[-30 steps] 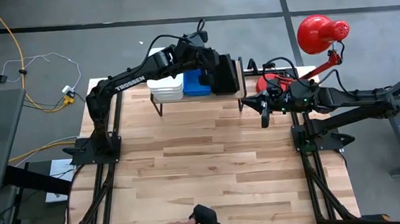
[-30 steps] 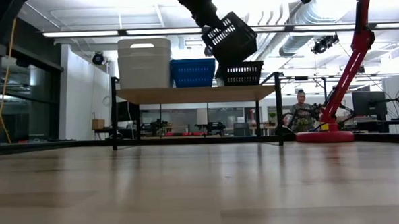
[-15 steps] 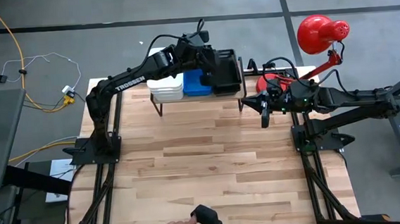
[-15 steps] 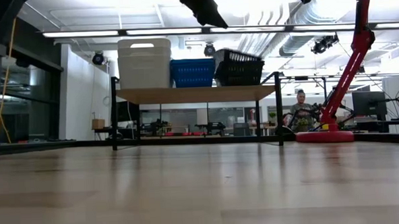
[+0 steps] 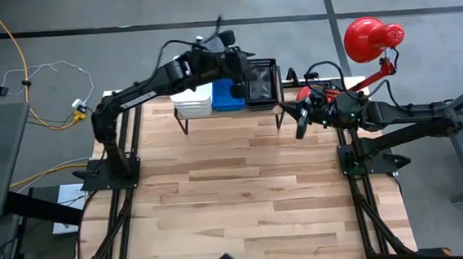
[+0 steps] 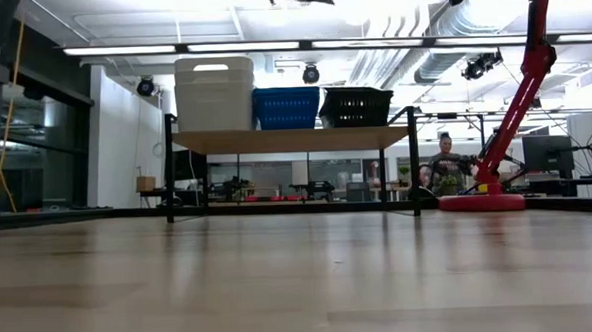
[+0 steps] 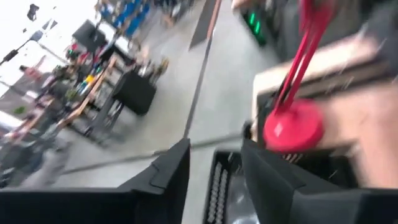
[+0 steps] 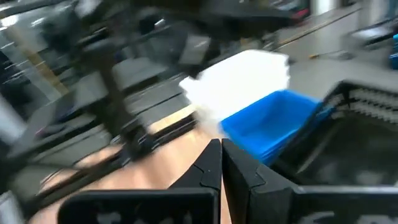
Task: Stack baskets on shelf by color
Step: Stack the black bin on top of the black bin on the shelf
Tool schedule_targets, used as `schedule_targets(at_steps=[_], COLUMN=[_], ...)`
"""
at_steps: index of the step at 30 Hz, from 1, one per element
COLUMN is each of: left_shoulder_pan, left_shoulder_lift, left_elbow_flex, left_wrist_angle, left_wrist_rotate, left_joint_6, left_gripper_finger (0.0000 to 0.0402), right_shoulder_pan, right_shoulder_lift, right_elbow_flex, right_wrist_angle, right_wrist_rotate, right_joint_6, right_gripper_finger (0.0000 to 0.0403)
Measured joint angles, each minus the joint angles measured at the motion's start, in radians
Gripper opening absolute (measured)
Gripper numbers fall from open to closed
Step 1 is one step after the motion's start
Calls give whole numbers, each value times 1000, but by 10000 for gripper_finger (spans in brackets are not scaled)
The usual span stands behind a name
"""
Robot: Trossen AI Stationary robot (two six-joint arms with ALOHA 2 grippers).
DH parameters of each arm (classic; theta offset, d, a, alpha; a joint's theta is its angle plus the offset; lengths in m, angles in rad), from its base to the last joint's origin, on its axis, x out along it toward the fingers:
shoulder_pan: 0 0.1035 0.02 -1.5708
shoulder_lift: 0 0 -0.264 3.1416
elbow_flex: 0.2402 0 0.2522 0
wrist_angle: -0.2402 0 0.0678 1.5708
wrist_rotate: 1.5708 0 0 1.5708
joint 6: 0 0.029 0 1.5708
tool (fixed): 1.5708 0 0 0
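A: Where do the baskets sit?

B: All on the shelf [image 6: 290,139], in a row: white stack [image 6: 215,93] at one end, blue [image 6: 286,107] in the middle, black [image 6: 355,106] at the other end. From above, the black basket [image 5: 261,82] lies level on the plank, just beside the blue [image 5: 227,95].

A: And the left gripper [image 5: 237,64]?

B: Over the back of the shelf, well above the black basket's far rim. Its wrist view shows the fingers [image 7: 171,171] parted with nothing between them and the black mesh below.

A: The right gripper [image 5: 300,128]?

B: Off the shelf's end, beside the table edge, close to the black basket. Its fingers [image 8: 208,163] are pressed together, holding nothing.
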Motion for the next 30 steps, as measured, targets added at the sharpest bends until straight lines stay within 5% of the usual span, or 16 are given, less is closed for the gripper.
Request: schedule_targets(at_steps=[8, 15, 20, 30], left_shoulder_pan=[-23, -85, -179, -314], left_shoulder_lift=[-180, -302, -420, -755], left_elbow_flex=[0, -27, -245, -832], left_wrist_angle=[-71, -231, -93, 463], left_wrist_rotate=[230, 305, 269, 63], left_joint_6=[-301, -480, -546, -752], left_gripper_finger=[11, 1, 0, 0], right_shoulder_pan=[-101, -241, -323, -417], right_shoulder_lift=[136, 315, 454, 687], right_elbow_flex=[0, 77, 265, 546], right_wrist_angle=[214, 306, 146, -146], right_wrist_rotate=[54, -45, -17, 147], right_joint_6=[-30, 18, -31, 21], right_gripper_finger=[0, 0, 0, 0])
